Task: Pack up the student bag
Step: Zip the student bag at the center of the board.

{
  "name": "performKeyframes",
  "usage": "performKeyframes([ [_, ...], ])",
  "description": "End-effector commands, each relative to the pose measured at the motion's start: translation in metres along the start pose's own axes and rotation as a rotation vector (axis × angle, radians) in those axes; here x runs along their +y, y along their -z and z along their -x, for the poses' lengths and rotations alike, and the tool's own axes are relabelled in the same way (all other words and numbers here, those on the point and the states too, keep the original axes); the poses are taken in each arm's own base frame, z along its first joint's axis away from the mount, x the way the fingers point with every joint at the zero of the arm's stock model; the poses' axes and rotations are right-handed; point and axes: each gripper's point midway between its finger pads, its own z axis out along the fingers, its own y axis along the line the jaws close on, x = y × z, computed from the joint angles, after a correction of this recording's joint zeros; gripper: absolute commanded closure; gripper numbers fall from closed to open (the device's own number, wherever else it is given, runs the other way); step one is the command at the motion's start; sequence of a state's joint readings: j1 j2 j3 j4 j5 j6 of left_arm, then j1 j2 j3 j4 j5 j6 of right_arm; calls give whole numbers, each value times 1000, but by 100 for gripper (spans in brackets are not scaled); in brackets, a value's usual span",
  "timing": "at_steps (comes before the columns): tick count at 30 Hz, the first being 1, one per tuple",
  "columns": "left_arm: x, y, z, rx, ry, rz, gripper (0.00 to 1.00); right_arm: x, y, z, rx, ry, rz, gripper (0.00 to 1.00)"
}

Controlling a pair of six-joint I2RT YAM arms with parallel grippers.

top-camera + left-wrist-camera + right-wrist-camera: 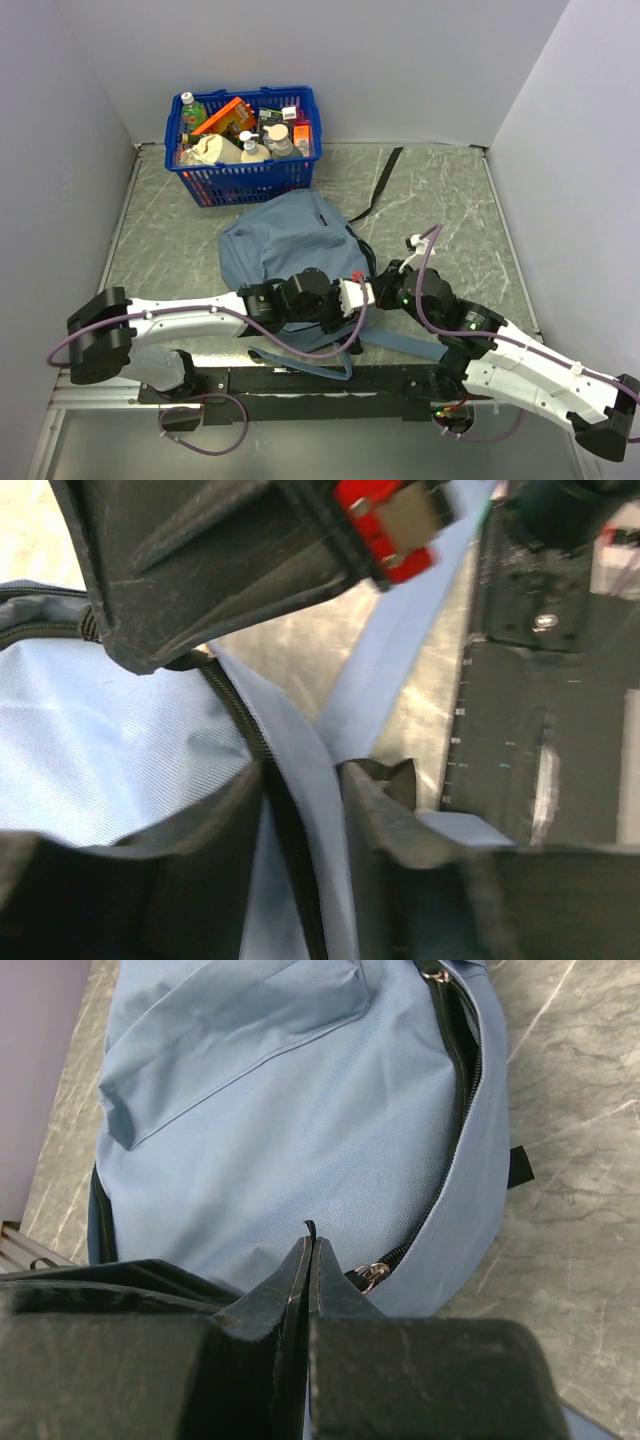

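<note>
Marbled grey table with two arms mounted at its near edge. The student bag, soft grey-blue fabric, lies slumped at mid-table, just in front of the blue plastic basket at the far side. The basket is full of bottles, cartons and packets, and nothing from it can be seen in or on the bag. Both arms reach inward and meet at the bag's near right corner. A loose black strap trails from the bag toward the far right. Left gripper: jaws narrow, with a fold of the bag's blue fabric and its dark zip line passing between the fingers, not yet pinched, the jaws closing to hold the edge steady. Right gripper: jaws pressed together, with a thin black tab nipped at their tips. This is judged to be the zip pull, since the metal slider sits just beside them. In the right wrist view the zip line curves up the bag's side. Whether it has parted along that run cannot be told with certainty, and the bag's interior is not visible. Judged progress: early. The step in hand appears to be opening the main compartment, one gripper closing to brace the fabric and the other on the pull. Opening the compartment fully, loading the items and closing the zip all appear to remain.
</note>
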State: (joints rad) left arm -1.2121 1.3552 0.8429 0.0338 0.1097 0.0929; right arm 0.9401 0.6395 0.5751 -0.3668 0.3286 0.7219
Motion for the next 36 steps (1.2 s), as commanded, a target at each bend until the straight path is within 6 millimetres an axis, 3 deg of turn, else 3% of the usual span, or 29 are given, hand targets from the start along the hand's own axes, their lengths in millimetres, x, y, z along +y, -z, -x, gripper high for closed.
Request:
performKeyframes([
  [1, 8, -11, 35, -86, -96, 81, 64, 13, 8, 16, -56, -48, 52, 100],
  [2, 5, -15, 33, -80, -113, 73, 73, 12, 8, 15, -51, -47, 49, 100],
  [7, 6, -19, 22, -44, -160, 105, 99, 7, 10, 16, -60, -44, 32, 100],
  [12, -16, -14, 29, -50, -222, 9, 99, -10, 1, 19, -67, -25, -46, 100],
  [14, -34, -10, 33, -59, -251, -66, 99, -21, -3, 26, -83, -12, -86, 100],
  [20, -85, 6, 20, -12, -357, -275, 99, -44, -19, 48, -91, 4, -177, 100],
  [26, -99, 18, 18, 6, -380, -359, 99, -56, -36, 66, -102, 15, -221, 100],
  [32, -109, 25, 10, 21, -409, -429, 99, -51, -56, 93, -133, 39, -209, 100],
  [36, -117, 30, 10, 26, -430, -484, 99, -49, -77, 100, -114, 49, -193, 100],
])
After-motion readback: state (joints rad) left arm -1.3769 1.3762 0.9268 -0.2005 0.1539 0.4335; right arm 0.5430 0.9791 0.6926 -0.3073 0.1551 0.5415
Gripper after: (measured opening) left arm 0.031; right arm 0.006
